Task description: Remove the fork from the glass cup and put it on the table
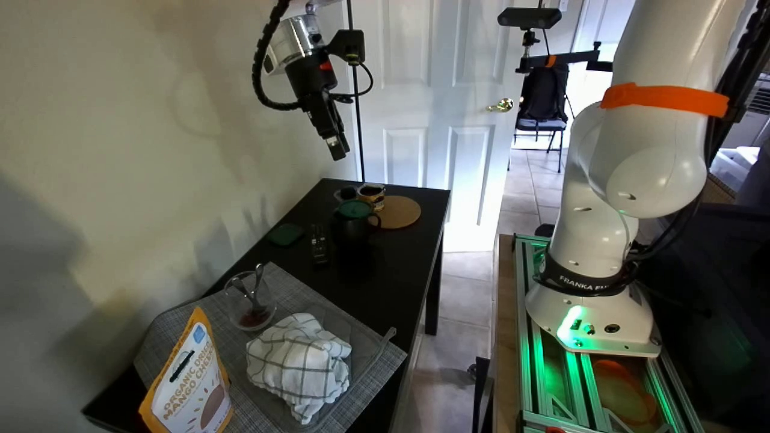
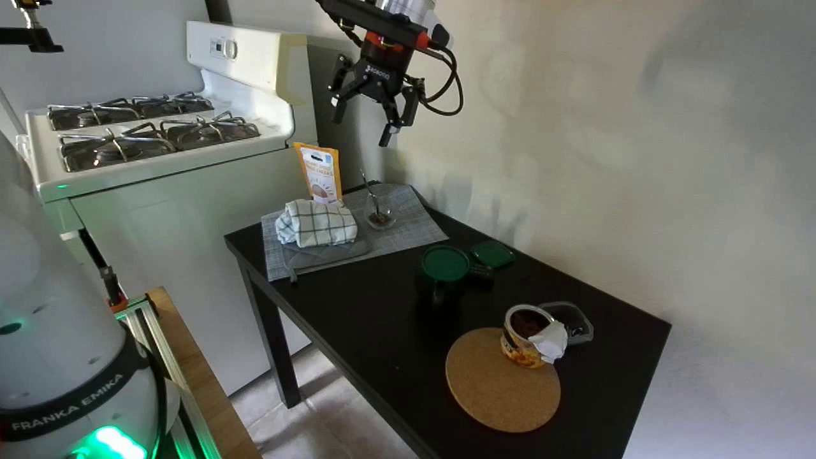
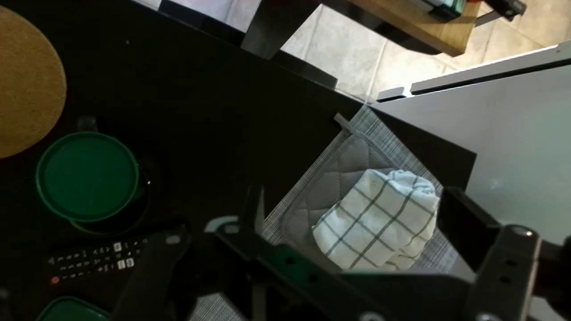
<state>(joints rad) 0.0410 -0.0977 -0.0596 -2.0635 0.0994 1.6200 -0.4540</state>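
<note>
In an exterior view the fork leans in the glass cup, its upper end above the rim; the cup rests on a placemat at the near end of the bench. Close by are the mango pouch, nearer and left, and the checked cloth, right, bunched on a pot holder. Farther along sit a remote, a green-lidded mug and a cork mat. Well above hangs the end effector, released, fingers spread.

Fork: tines indistinct; round mat cut off, wrist view.
</note>
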